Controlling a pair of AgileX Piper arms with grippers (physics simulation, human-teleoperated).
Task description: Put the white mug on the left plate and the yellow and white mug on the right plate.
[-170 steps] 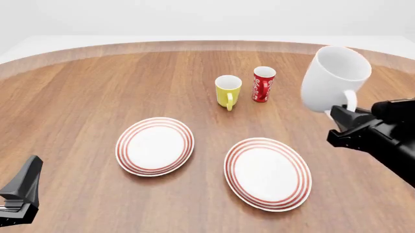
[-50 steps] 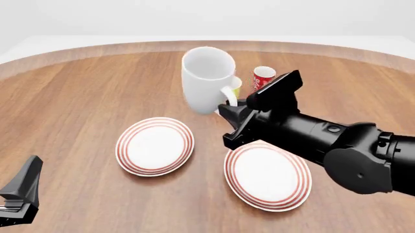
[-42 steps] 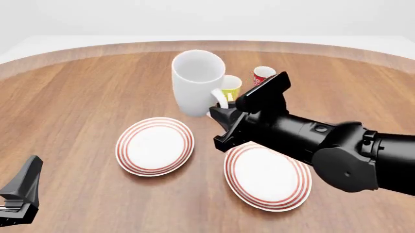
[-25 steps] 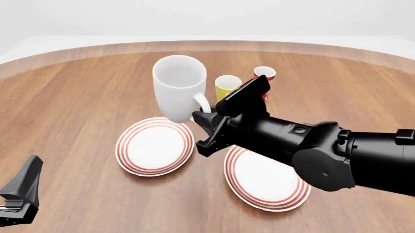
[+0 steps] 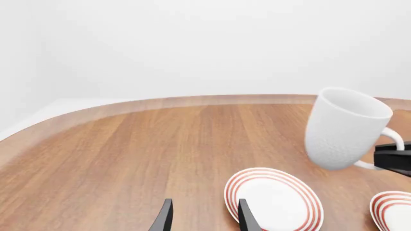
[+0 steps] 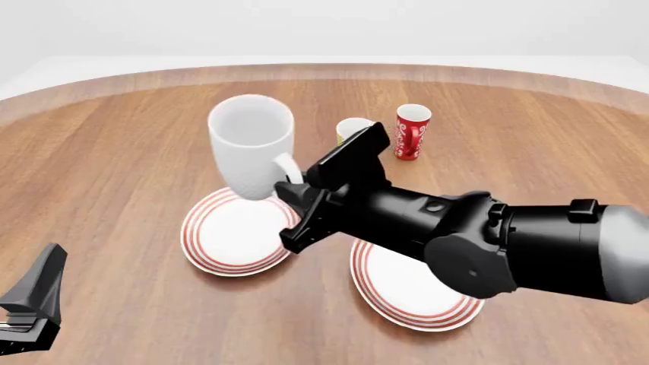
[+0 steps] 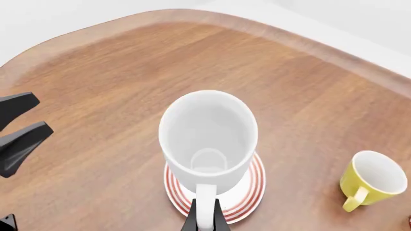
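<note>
While pinching its handle, right gripper (image 6: 291,196) apparently holds white mug (image 6: 249,147) above left plate (image 6: 218,242)

Two round white plates with red rings: the left plate (image 6: 235,236) and the right plate (image 6: 406,285). Two mugs: the white mug (image 6: 249,148) and the yellow and white mug (image 7: 372,181). One red patterned cup (image 6: 411,131) and two robot arms, all at one wooden bench (image 6: 121,152).

right hand (image 6: 291,199): clamped, raised mid-table | left hand (image 6: 30,304): parted, low, near edge
</note>
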